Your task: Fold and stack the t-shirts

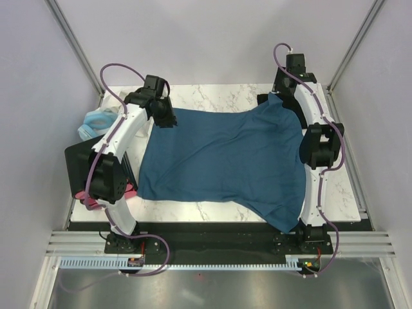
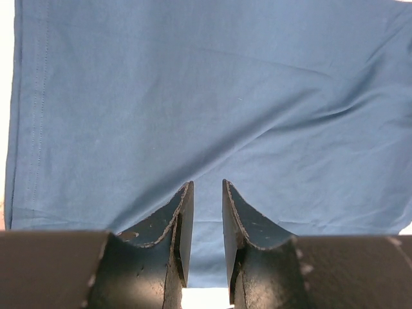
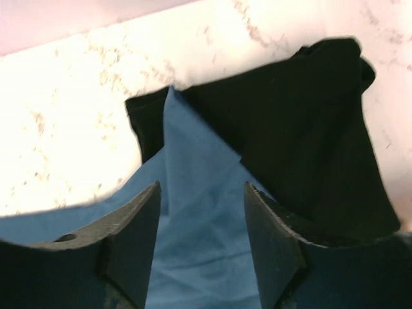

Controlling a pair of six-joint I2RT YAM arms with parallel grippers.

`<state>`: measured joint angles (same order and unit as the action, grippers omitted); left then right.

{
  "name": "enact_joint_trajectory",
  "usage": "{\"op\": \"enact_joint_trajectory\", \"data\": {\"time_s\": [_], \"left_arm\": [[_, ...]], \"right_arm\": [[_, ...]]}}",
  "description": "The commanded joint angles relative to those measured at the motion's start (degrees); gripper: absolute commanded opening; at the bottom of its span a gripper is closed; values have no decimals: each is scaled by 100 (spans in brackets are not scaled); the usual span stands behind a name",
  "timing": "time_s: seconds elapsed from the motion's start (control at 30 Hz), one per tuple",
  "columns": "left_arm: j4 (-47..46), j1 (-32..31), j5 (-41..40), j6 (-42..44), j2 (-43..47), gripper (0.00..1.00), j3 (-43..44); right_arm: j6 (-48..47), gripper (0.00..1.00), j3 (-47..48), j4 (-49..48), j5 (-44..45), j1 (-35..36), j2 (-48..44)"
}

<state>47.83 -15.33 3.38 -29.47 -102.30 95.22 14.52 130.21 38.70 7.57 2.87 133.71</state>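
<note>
Am spreading teal t-shirt flat on bench (folding not begun, I judge). Left fingers hovering narrowly parted over hem, pinching nothing. Right fingers hanging wide apart above its corner, black t-shirt just beyond. Next: am needing clean edge pinches.

One t-shirt lies spread across the middle of the worktop, reaching the near edge on the right. The other t-shirt lies at the far right corner, touching the first. A ring-shaped item sits at the left edge.
</note>
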Motion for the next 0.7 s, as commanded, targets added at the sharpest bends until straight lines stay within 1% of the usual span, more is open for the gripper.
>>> {"op": "enact_joint_trajectory", "data": {"time_s": [0.0,0.1,0.17,0.2,0.33,0.37,0.57,0.67], "left_arm": [[-125,30,22,12,-246,31,102],[-99,30,128,-6,-474,31,190],[-99,30,163,-15,-562,31,199],[-99,30,155,-32,-589,31,190],[-90,30,120,47,-677,31,216],[-81,30,93,82,-694,31,234],[-55,48,172,117,-791,31,278],[-29,39,163,135,-861,31,304]], "right_arm": [[-169,64,178,-653,-176,-155,391],[-2,62,128,-775,-581,-261,586],[-98,63,101,-872,-695,-261,647],[-90,62,170,-925,-739,-418,708],[-20,62,338,-1022,-749,-463,1086],[-28,62,382,-1083,-888,-454,1191],[-11,61,153,-1786,-1065,-463,1175],[50,62,250,-1813,-1258,-472,1263]]}}
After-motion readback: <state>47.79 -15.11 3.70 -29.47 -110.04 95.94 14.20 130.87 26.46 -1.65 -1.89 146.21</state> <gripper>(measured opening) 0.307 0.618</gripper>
